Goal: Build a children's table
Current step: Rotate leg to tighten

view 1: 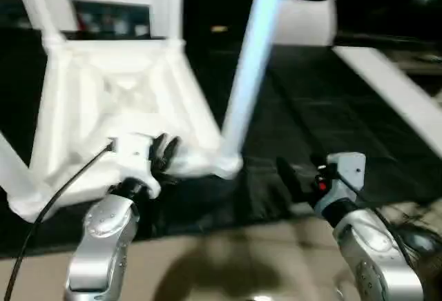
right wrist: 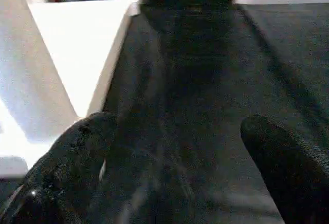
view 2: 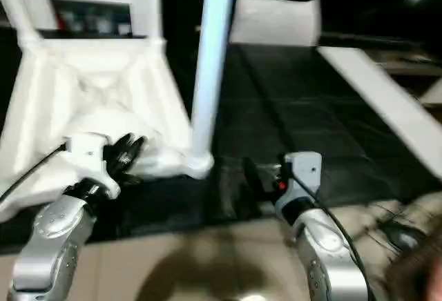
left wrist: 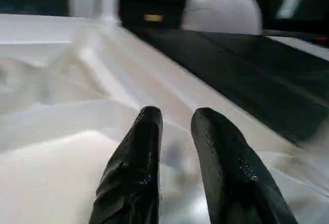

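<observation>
Tabletop (view 1: pixel 117 101) upside down, legs seated, near-right leg (view 1: pixel 252 59) at 12 o'clock; likely nearly done; left gripper (view 1: pixel 163 153) nearly closed over rim; right gripper (right wrist: pixel 180 147) open, empty.

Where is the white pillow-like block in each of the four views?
Left eye: pillow block, top, right of centre, behind the leg.
Right eye: top centre, right of the leg.
Left wrist: upper right.
Right wrist: white patch at the top right corner, perhaps it.
Shared landmark: black mat.
</observation>
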`<state>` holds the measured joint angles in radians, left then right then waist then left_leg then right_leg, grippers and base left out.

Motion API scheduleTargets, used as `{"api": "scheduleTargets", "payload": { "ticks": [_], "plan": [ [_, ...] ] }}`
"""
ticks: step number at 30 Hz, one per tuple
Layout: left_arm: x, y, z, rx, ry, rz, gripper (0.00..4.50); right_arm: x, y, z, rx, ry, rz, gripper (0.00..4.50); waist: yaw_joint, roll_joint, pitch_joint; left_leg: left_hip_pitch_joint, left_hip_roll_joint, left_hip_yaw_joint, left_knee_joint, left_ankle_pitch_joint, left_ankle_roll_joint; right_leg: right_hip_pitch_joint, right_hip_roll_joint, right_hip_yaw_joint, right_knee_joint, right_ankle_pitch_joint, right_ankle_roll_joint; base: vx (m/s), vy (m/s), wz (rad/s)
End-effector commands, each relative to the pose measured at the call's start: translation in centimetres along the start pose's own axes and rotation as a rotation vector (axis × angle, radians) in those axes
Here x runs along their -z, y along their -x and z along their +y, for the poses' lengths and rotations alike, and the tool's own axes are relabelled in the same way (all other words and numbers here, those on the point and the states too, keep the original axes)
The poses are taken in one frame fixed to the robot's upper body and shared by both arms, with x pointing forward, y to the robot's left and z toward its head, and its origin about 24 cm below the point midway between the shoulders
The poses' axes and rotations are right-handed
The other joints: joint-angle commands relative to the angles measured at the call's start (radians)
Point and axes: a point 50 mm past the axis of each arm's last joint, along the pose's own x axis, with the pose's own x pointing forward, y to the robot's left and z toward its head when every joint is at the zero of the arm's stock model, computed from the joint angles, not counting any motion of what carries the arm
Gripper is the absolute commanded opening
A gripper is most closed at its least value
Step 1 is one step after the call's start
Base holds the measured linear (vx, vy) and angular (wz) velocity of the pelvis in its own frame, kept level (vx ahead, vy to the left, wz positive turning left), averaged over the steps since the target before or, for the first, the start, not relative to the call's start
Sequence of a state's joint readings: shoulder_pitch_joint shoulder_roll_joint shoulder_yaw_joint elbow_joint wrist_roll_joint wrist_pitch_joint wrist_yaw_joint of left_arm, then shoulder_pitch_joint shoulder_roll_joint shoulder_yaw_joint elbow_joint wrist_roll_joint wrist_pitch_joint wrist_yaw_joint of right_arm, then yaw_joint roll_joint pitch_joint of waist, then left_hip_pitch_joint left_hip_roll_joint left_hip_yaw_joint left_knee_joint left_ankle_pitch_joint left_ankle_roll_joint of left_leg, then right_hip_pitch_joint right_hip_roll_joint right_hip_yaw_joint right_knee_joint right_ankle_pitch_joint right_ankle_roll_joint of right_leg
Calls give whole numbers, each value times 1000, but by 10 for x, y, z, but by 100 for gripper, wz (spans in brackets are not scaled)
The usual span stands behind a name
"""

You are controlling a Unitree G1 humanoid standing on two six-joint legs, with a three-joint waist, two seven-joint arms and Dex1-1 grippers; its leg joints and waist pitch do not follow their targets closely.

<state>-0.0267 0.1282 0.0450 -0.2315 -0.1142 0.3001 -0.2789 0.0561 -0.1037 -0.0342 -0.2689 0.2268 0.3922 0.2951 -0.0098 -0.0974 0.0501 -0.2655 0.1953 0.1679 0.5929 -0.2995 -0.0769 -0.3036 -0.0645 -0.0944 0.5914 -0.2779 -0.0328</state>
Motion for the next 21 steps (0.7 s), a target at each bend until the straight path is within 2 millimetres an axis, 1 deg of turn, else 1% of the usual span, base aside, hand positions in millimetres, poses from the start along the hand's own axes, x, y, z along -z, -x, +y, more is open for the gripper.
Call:
{"api": "scheduleTargets", "payload": {
  "ticks": [1,2,3,4,5,6,7,8,9,10,11,12,13,14,15,16,17,18,19,20,21],
  "plan": [
    [-2,1,-6,15,9,-1,121,-2,3,-8,26,23,14,450,21,-16,-67,-108,-77,-31,2,252,408,128,-26,38,-41,253,-154,184,27,26],
    [-2,1,-6,15,9,-1,121,-2,3,-8,26,23,14,450,31,7,-61,-156,-91,-24,27,188,440,168,-83,61,-72,240,-109,184,27,26],
    [-2,2,-6,13,12,0,121,-2,4,-10,45,12,3,450,51,12,-78,-210,-61,-55,84,165,408,215,-167,81,-86,296,-86,168,52,59],
    [-1,3,-6,11,15,4,121,-3,5,-11,58,6,-5,450,12,48,-75,-34,32,-98,-9,321,261,74,-19,-2,34,333,-111,185,-13,35],
    [0,5,-6,5,24,7,121,-3,5,-11,56,19,3,450,-83,54,-102,218,108,-253,10,965,445,-173,16,-33,140,-62,57,185,-13,35],
    [1,6,-6,3,25,11,121,-2,6,-11,53,29,9,450,-54,48,-85,202,119,-260,14,1160,519,-197,-22,-5,154,-67,89,207,-106,-12],
    [2,8,-7,5,31,18,121,-1,7,-12,61,29,12,450,-56,22,-88,166,94,-170,53,1392,468,-251,-63,37,149,141,110,84,-134,-17],
    [2,8,-7,5,33,19,121,-1,7,-12,64,28,12,450,-76,1,-98,155,67,-179,51,1363,447,-252,-88,78,119,258,75,84,-134,-17],
    [3,9,-7,7,35,22,121,-1,7,-12,68,26,11,450,-46,-70,-93,12,-128,-65,107,890,314,-128,-85,145,6,652,36,-102,-104,7],
    [4,11,-8,6,37,28,121,0,9,-12,74,20,9,450,1,-83,-82,-100,-118,-85,171,305,234,-6,-191,269,-13,1065,-120,-55,-25,29],
    [5,12,-8,4,37,32,121,0,10,-12,74,18,9,450,-9,-84,-86,-115,-77,-103,105,231,141,5,-152,199,47,1401,-175,-55,-25,29],
    [5,12,-8,4,37,33,121,0,10,-12,74,18,9,450,-19,-86,-81,-90,-101,-95,73,252,91,-21,-100,128,34,1370,-123,0,0,0],
    [6,14,-9,3,34,39,121,1,11,-12,73,17,9,450,-20,-57,-75,-66,-108,-85,29,213,48,-34,-57,98,-16,1015,-71,-103,-16,-21],
    [7,15,-9,3,31,44,121,1,11,-12,73,16,9,450,-26,-39,-74,-79,-93,-85,1,194,49,-9,-52,107,-18,825,-87,-103,-16,-21],
    [7,15,-9,4,30,46,121,1,12,-12,73,16,10,450,-26,-14,-73,-78,-64,-88,-19,187,60,-4,-51,119,-19,655,-125,-104,18,11],
    [8,16,-9,5,31,52,121,2,12,-11,67,14,15,450,-54,-2,-71,-57,-6,-88,-39,232,154,-37,-25,93,-20,276,-202,-107,26,7],
    [8,16,-8,5,31,54,121,2,12,-11,65,15,20,450,-51,7,-58,-69,8,-93,-49,194,165,-35,-34,90,-27,158,-199,-107,26,7],
    [8,17,-8,6,29,58,121,4,12,-10,58,20,36,450,-46,2,-42,-64,14,-83,-51,2,163,-52,-39,94,-54,-77,-178,-125,26,-1],
    [8,17,-8,8,27,59,121,5,13,-10,54,27,45,450,-46,6,-30,-58,14,-77,-58,-197,114,-63,-40,94,-71,-273,-144,-108,11,13],
    [8,17,-8,10,25,61,121,6,13,-10,51,35,47,450,-47,6,-25,-51,11,-70,-57,-319,60,-77,-38,91,-84,-396,-95,-108,11,13],
    [8,17,-8,10,25,61,121,6,13,-10,51,35,47,450,-47,6,-25,-51,11,-70,-57,-319,60,-77,-38,91,-84,-396,-95,-100,2,16]
  ]
}}
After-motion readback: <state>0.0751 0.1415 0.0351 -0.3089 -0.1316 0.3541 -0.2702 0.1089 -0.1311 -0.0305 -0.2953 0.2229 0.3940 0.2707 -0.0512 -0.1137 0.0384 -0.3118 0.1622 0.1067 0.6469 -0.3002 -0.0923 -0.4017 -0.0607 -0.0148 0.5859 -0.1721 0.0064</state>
